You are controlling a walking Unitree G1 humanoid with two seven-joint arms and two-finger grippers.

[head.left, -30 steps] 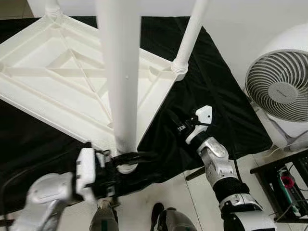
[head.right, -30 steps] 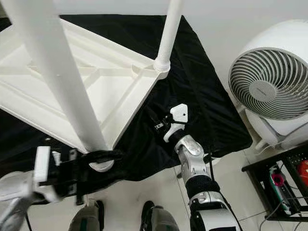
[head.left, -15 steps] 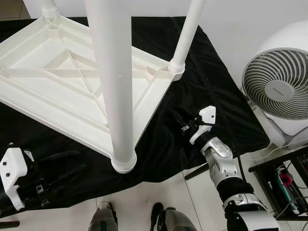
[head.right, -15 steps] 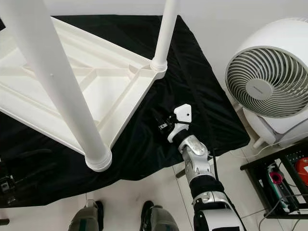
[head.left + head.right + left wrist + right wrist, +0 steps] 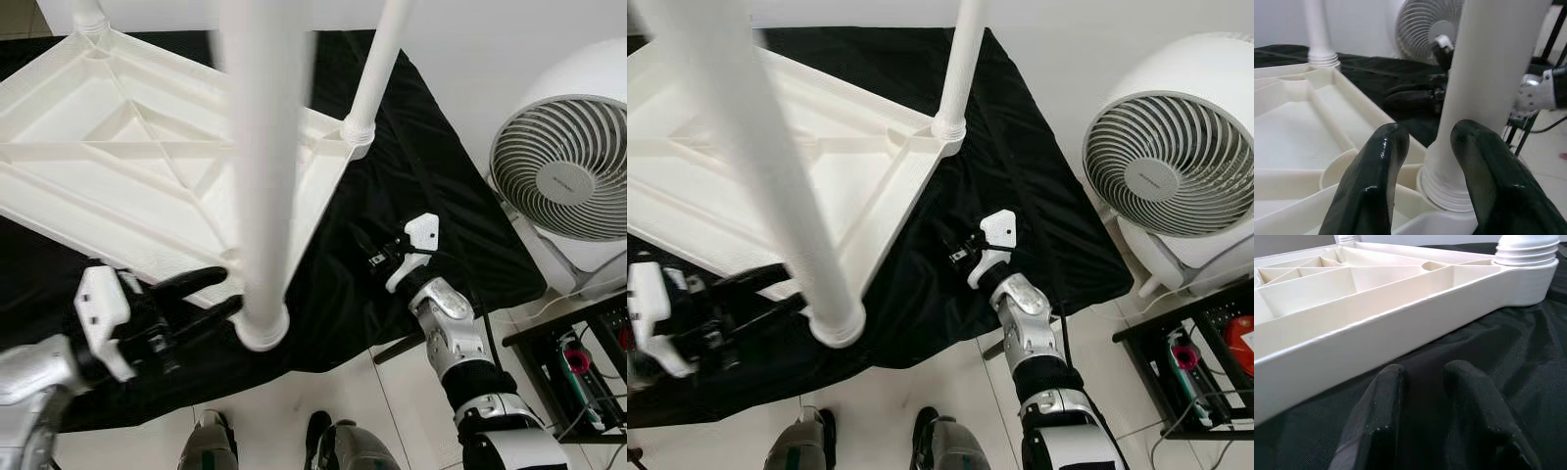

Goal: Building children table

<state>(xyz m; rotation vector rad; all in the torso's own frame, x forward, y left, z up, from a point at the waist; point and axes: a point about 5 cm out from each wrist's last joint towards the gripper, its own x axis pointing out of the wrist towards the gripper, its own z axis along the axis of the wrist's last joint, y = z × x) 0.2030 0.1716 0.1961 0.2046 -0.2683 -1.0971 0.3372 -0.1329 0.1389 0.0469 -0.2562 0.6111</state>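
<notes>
The left hand (image 5: 216, 294) sits just beside the near corner of the upturned white table top (image 5: 118, 186), its 2 black fingers (image 5: 1376, 181) spread apart and gripping nothing. In the left wrist view, the threaded base of the nearest table leg (image 5: 1484, 98) stands in front of the fingertips, slightly toward 1 finger, and that finger touches it. This leg (image 5: 265, 176) rises upright from the corner socket toward the head camera and appears blurred in both eye views.

The right hand (image 5: 965, 257) lies low over the black cloth (image 5: 431, 196), beside the table top's edge on the robot's right. Its 2 fingers (image 5: 1386, 406) are parted by a narrow gap and hold nothing. In the right wrist view they point along the cloth toward the table top's side wall (image 5: 1400, 328), close to it but not touching.

A second leg (image 5: 377, 69) stands upright in the corner socket beyond the right hand. A third leg (image 5: 88, 15) stands at the far corner, well apart from both hands. The table top rests underside up on the black cloth, with its moulded ribs facing upward.

A white fan (image 5: 568, 186) stands on the floor outboard of the right hand, just off the cloth's edge. A dark rack (image 5: 1205, 362) holding small items is near the right arm.
</notes>
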